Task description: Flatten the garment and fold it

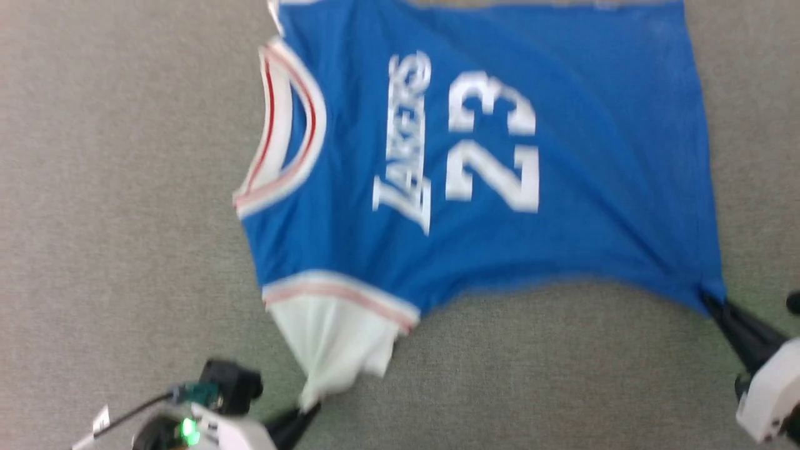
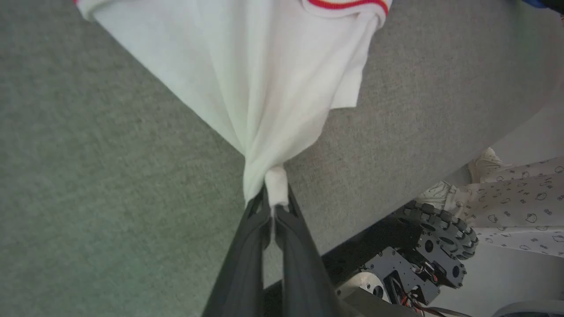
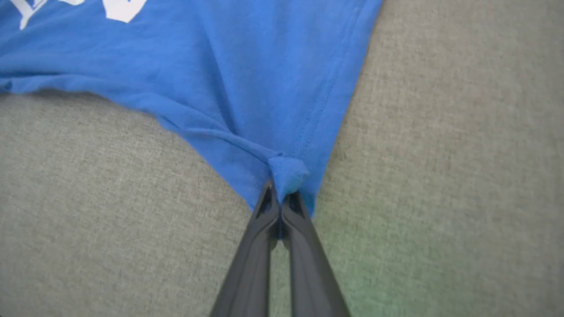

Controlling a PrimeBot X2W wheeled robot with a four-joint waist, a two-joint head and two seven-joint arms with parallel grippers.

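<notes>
Head view: the jersey (image 1: 500,187) lies spread on the grey cloth-covered table (image 1: 94,187), printed side up. Its striped collar (image 1: 281,131) points to the table's left and its hem to the right, and the white lettering (image 1: 462,144) reads "LAKERS 23". The picture is slightly blurred. The left gripper (image 1: 307,410) grips the tip of the white sleeve end (image 1: 331,331). The right gripper (image 1: 709,299) grips the nearer hem corner.

Left wrist view: the left gripper (image 2: 275,211) has its fingers closed on a pinch of white sleeve cloth. This is close to the table's edge, beyond which show the robot's wheeled base (image 2: 436,246), a patterned trouser leg (image 2: 515,202) and a white shoe (image 2: 484,163).

Right wrist view: the right gripper (image 3: 280,198) has its fingers clamped together on the bunched blue hem corner, and the cloth is drawn into taut folds.
</notes>
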